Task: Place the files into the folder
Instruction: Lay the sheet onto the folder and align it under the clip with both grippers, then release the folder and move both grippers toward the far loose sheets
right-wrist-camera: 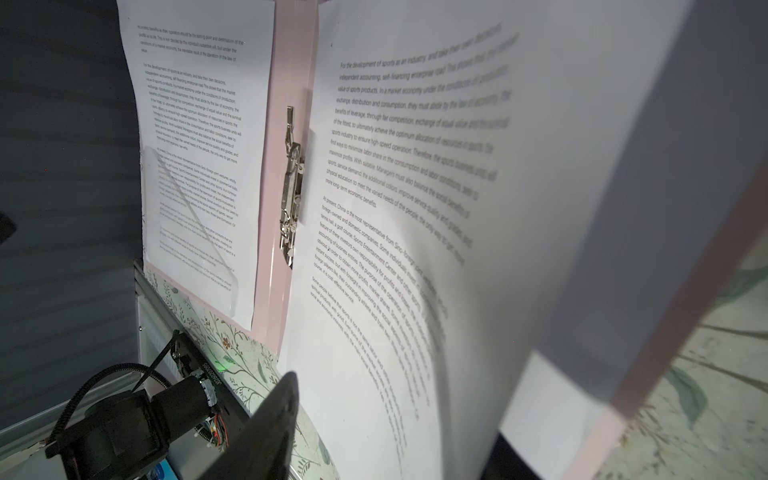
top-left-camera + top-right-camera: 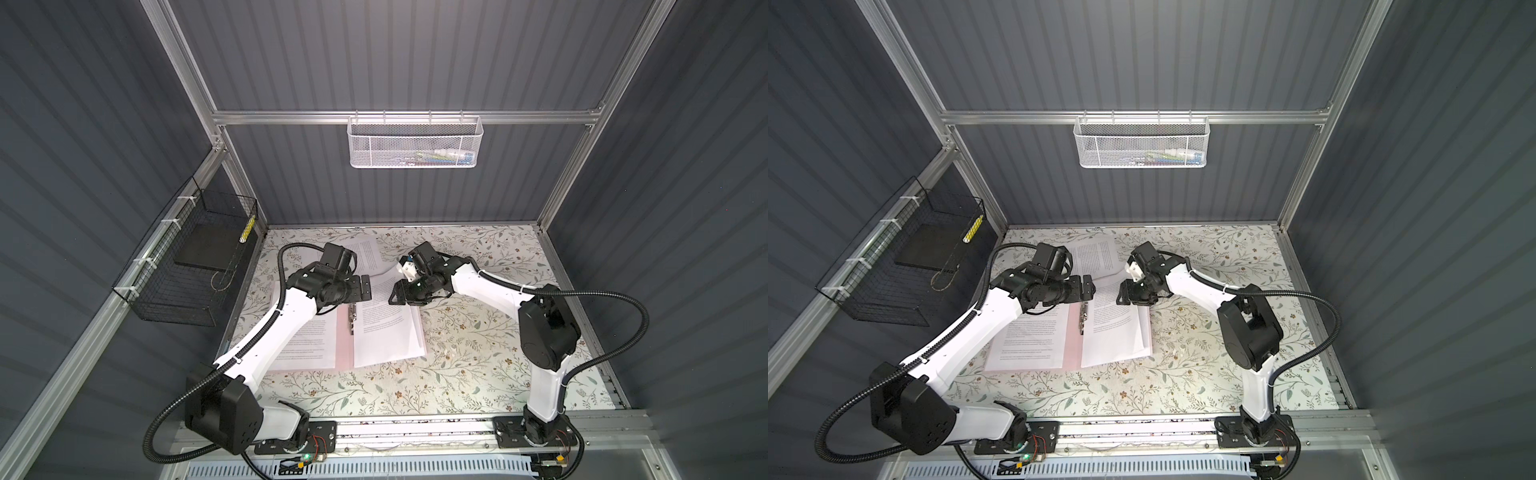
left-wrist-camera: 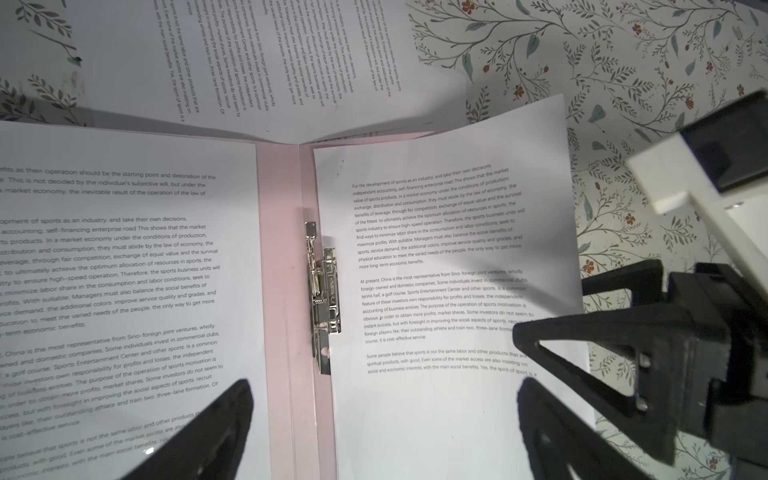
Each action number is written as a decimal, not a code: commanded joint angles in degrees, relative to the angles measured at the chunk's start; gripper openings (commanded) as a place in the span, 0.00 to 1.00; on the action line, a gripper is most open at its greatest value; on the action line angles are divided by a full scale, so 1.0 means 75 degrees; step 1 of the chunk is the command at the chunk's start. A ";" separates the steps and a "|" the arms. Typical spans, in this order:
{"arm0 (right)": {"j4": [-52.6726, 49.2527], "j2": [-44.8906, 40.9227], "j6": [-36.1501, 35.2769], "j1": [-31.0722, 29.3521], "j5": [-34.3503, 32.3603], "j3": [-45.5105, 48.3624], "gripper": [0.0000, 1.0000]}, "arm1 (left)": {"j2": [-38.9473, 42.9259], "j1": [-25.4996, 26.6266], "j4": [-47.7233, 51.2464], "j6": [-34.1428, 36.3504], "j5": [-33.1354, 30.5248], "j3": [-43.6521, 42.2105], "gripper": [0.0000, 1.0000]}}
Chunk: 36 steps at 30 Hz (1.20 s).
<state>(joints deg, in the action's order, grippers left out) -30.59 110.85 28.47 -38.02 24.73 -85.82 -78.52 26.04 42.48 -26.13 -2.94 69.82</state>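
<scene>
1. three lots of paper on show: one sheet lies flat on the left half of the open folder, a pile sits on the right half, and a loose sheet lies on the table at the far side.
2. the folder lies spread flat mid-table between the two arms, pink spine up the middle and the metal clip on it; the pile's inner edge touches that clip.
3. right gripper: jaws parted, sitting at the far outer corner of the pile. the left wrist view shows a clear gap between its fingers, with nothing pinched that i can see.
4. in the right wrist view the pile's outer edge curls up off the folder rather than lying flat.
5. left gripper: spread wide and empty, hovering over the far end of the spine, with the clip just nearer the robot's base.
6. my read: we're at the let-go of the right-hand pile, so the task looks most of the way there.
7. the loose sheet is the leftover. its near edge meets the folder's far edge, and whether it overlaps i can't tell.
8. next move, i'd say: one gripper goes for that sheet. it's thin and flat on the table, so it calls for catching an edge or sliding it in.
9. the left gripper is the closer one.
</scene>
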 commanded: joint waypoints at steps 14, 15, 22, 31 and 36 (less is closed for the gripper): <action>0.1067 -0.2401 0.0135 0.0876 -0.1740 0.1802 0.99 | -0.1988 -0.0679 -0.0003 -0.0330 0.0157 0.1926 1.00; 0.1067 -0.2499 0.0168 0.1025 -0.1643 0.1863 0.99 | -0.2192 -0.0784 -0.0140 -0.0364 0.0242 0.2031 1.00; 0.2379 -0.3804 0.0910 0.2386 -0.1066 0.3250 0.99 | -0.4308 -0.1736 -0.0579 -0.0477 0.0719 0.3449 1.00; 0.1916 -0.4152 0.0195 0.3176 -0.0385 0.3427 0.99 | -0.6590 -0.2479 -0.0256 0.0022 0.1225 0.5608 1.00; 0.1940 -0.4136 0.0165 0.3319 0.0007 0.3614 0.99 | -0.7445 -0.2575 0.0120 0.0429 0.1327 0.6482 1.00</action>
<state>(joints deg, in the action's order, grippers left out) -15.77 80.07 31.00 -13.80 21.32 -59.81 -132.16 6.79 39.88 -25.93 5.04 114.76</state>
